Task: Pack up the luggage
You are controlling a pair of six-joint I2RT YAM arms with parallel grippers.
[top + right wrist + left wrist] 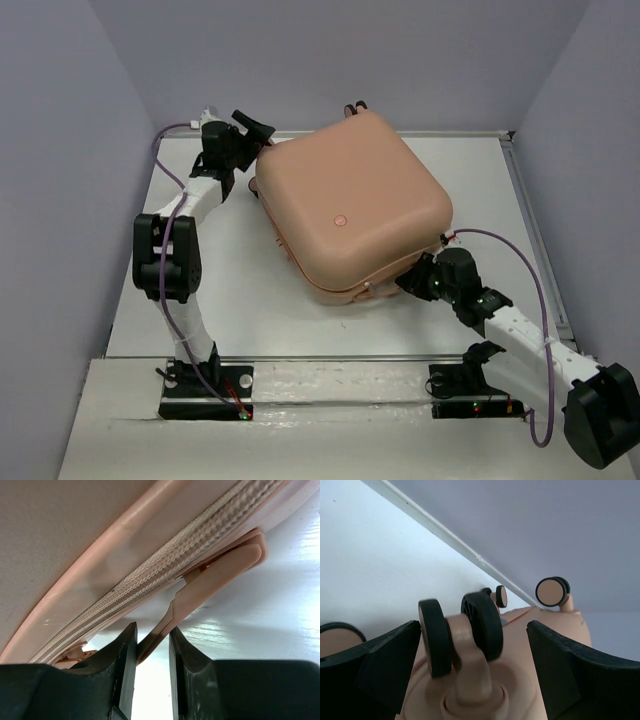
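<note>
Closed pink luggage lies mid-table, turned cornerwise, where the nearer right claw pinches its carry handle at the near-right edge, while the left claw gapes wide around a far-left wheel.

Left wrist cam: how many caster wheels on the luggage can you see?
4. Nearest caster is front and centre; a second caster peeks out at the left edge, partly hidden; a third caster sits just behind the nearest; the fourth caster is upper right.
</note>
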